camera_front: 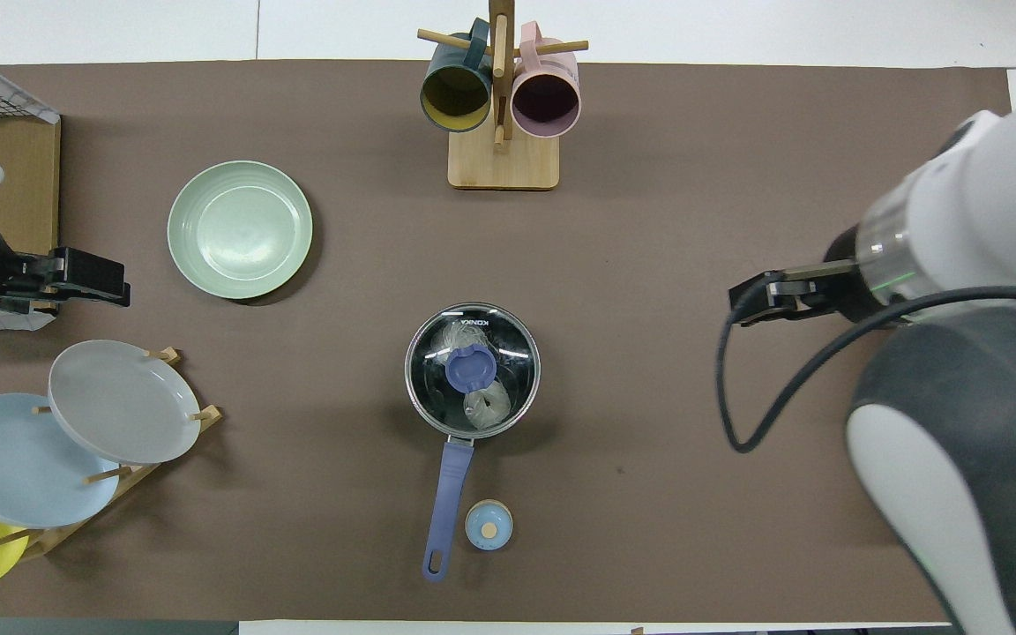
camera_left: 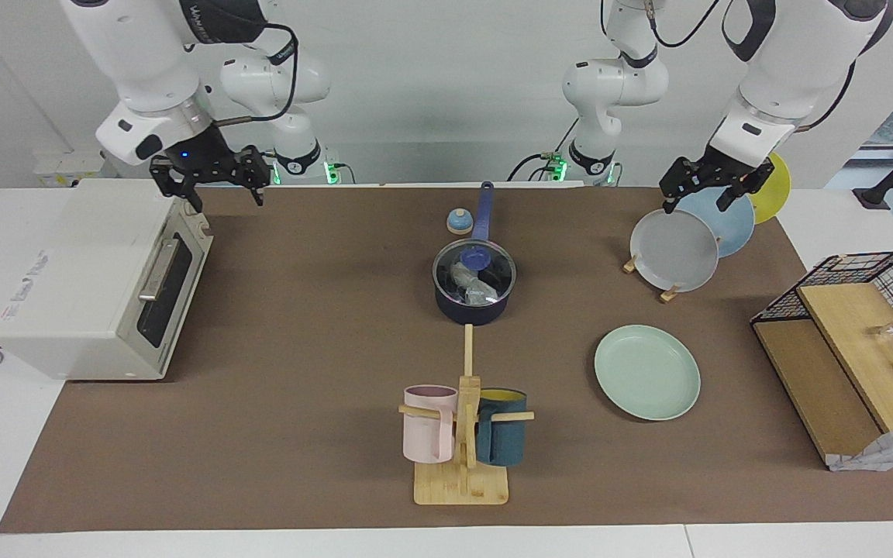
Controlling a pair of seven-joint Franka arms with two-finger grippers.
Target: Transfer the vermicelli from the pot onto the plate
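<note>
The dark navy pot (camera_left: 471, 312) stands mid-table with its long blue handle (camera_front: 448, 494) toward the robots. A glass lid with a blue knob (camera_left: 476, 256) covers it. The whitish vermicelli (camera_left: 468, 285) lies inside and shows through the lid, also in the overhead view (camera_front: 484, 406). The mint-green plate (camera_left: 646, 372) lies empty toward the left arm's end, also in the overhead view (camera_front: 239, 229). My right gripper (camera_left: 222, 194) is open and empty, high over the mat beside the oven's corner. My left gripper (camera_left: 698, 200) is open and empty over the plate rack.
A white toaster oven (camera_left: 98, 279) sits at the right arm's end. A wooden mug rack (camera_left: 462, 434) with a pink and a teal mug stands farther from the robots than the pot. A rack of grey, blue and yellow plates (camera_left: 675, 249), a wire basket (camera_left: 857, 302) and a small blue bell (camera_left: 459, 222) are there too.
</note>
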